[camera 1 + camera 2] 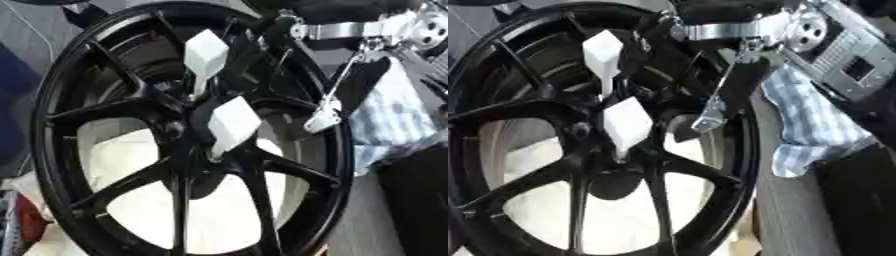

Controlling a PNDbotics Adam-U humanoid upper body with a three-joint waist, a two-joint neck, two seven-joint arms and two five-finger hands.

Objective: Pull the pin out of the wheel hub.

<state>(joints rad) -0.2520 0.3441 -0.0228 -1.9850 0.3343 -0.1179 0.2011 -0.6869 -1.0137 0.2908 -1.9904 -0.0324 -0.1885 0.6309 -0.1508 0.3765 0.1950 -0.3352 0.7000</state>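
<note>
2 white-headed pins, the upper pin (206, 55) and the lower pin (233, 124), are seen seated at the centre of the black wheel hub (188, 145). The right hand (710, 116) is held just beside them over the rim; its finger state cannot be told. A checked cloth (811, 125) is seen beside the wheel.

Right arm (833, 45) silver and grey, with a round joint disc ringed by small holes and a dark square inset on a ribbed panel; right hand (715, 15) black above a bright silver band; a thin silver rod ends in a small metal tip
</note>
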